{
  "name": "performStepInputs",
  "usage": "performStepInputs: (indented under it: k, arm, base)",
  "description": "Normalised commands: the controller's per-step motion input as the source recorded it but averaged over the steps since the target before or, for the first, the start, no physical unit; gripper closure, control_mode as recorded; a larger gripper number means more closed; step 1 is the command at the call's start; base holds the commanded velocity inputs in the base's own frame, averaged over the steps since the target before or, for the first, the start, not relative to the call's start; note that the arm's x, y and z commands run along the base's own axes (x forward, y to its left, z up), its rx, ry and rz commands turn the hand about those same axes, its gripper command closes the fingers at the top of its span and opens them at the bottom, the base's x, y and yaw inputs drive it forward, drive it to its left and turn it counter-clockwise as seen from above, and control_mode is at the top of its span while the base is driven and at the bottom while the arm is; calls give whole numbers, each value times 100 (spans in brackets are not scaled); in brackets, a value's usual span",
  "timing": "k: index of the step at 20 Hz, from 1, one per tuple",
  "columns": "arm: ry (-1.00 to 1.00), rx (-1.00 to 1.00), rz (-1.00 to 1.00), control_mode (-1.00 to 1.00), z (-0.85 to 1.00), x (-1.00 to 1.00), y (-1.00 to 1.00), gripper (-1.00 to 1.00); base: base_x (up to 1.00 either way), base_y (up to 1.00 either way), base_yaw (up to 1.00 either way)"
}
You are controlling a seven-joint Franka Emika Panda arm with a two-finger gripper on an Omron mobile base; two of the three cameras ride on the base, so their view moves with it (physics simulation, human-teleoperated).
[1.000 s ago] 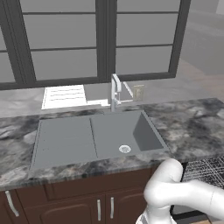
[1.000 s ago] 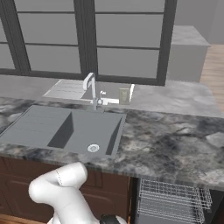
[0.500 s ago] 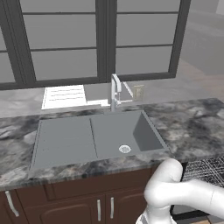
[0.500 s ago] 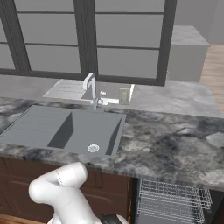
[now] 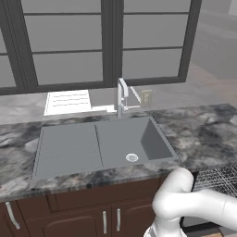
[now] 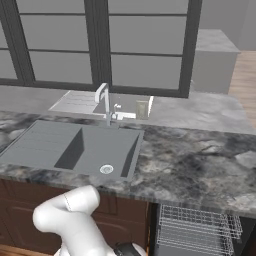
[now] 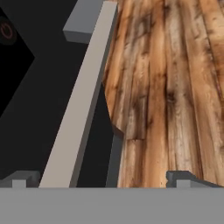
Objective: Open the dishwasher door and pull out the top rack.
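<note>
The dishwasher door is a dark flat panel on the left of the hand view. Its long silver bar handle runs diagonally from the top to the bottom edge. My gripper is open, with its fingertips spread wide. The lower end of the handle lies between them, close to the left tip, and nothing is gripped. The top rack, a white wire basket, sits in the opening under the counter edge. It also appears at the right of the left base view as the top rack. My white arm bends down below the counter.
A grey sink with a drainboard and a tap is set in the marble counter. Brown cabinet doors stand to the left of the dishwasher. Wooden floor lies beyond the door.
</note>
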Motion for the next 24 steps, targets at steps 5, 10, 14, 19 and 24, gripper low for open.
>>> performStepInputs:
  k: [5,10,14,19,24]
  arm:
    - [-4,20,0,-100,100,-67,50,-100]
    - [-18,13,0,-100,100,-74,51,-100]
    - [-29,5,2,-100,89,-100,58,-100]
    - [-18,8,4,-100,18,-100,15,-100]
    - [-13,6,0,-100,21,-100,4,-100]
  base:
    - [0,0,0]
    - [0,0,0]
    - [0,0,0]
    - [0,0,0]
    - [0,0,0]
